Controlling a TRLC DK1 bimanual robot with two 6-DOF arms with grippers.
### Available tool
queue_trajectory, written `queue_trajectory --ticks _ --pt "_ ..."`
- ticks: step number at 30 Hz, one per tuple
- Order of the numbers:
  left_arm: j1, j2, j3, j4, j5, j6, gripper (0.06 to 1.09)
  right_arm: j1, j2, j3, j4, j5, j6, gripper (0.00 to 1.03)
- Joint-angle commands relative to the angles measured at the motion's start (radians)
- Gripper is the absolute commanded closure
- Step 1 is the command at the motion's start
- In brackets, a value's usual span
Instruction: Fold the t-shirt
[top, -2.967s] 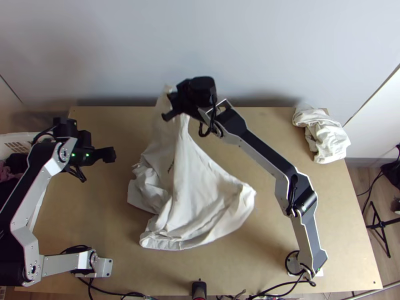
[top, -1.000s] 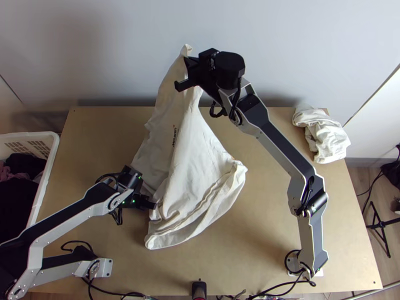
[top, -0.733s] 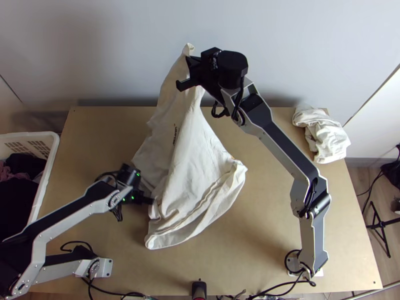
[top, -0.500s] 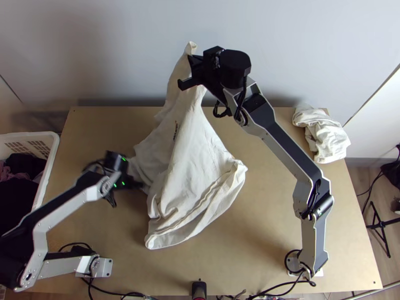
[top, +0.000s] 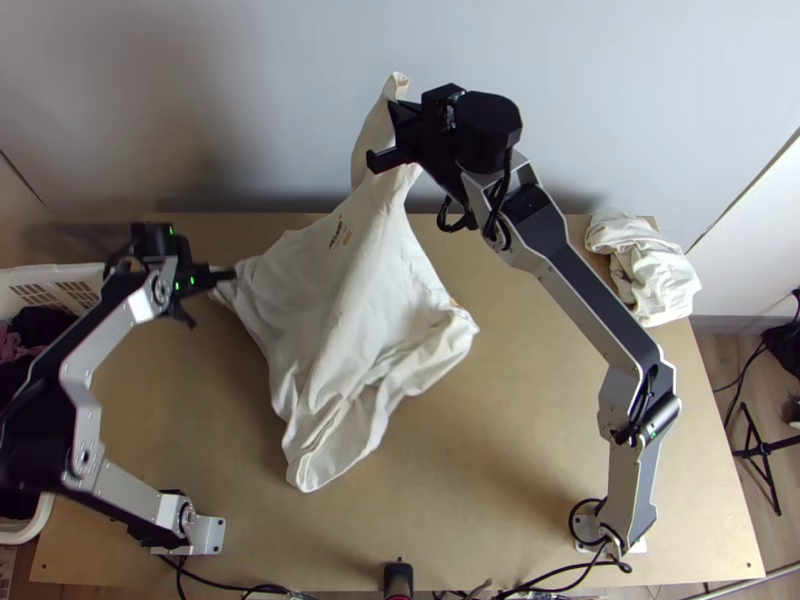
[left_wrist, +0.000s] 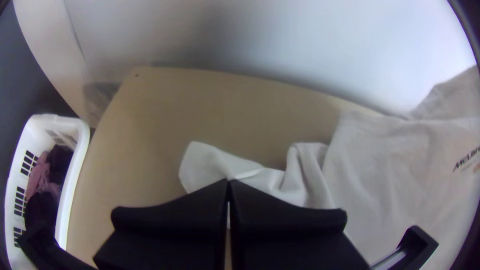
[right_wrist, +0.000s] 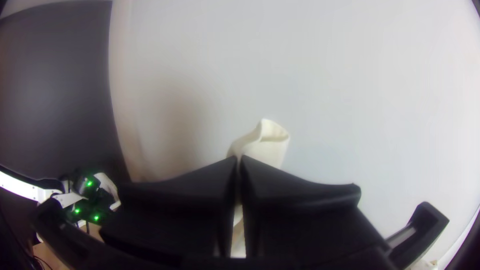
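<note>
My right gripper (right_wrist: 239, 160) has its jaws pressed together on the upper part of the t-shirt (top: 375, 270), a small tip of cloth poking out past them, held up near the wall (top: 600, 100). My left gripper (left_wrist: 228, 184) pinches an outlying flap, perhaps a sleeve or hem corner, low toward the surface's far left. Between the two the cloth slopes down, with the print (top: 338, 232) showing; the lower part lies bunched in ridges on the surface (top: 540, 480).

I judge this to be spreading, with folding not begun. To do it well, I should draw my two holds apart gently until the panel between them is taut, then lower the right side as the left keeps its height low, so the bunched part drags flat. A hard tug could slip the flap out of my left jaws, since the bite there looks small.

On my left, the basket (left_wrist: 69, 195) stands by the surface's edge and limits a pull that way. The wall behind means I should lay the shirt down toward the near edge. The wood between the shirt and the bundled cloth (top: 645, 265) at the far right corner gives me room to widen.
</note>
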Motion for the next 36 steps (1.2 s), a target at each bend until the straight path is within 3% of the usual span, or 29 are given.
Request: queue_trajectory --ticks 1,4,17,29,36 --pt "0.027 0.235 0.327 0.029 0.013 -0.079 1.05 0.004 -0.042 -0.029 -0.016 0.01 0.0 1.0" --pt "0.001 0.345 0.51 -0.048 0.013 -0.123 1.05 -0.001 -0.065 -0.051 -0.024 0.019 0.0 1.0" --pt "-0.13 0.689 1.042 -0.057 -0.02 -0.188 1.05 -0.014 -0.226 -0.236 -0.134 0.025 0.011 1.0" --pt "-0.265 0.755 1.054 0.012 -0.043 -0.214 1.05 0.015 -0.6 -0.727 -0.314 -0.079 0.086 1.0" --pt "-0.297 0.788 1.054 0.04 -0.06 -0.217 1.05 0.021 -0.737 -0.799 -0.419 -0.17 0.137 1.0"
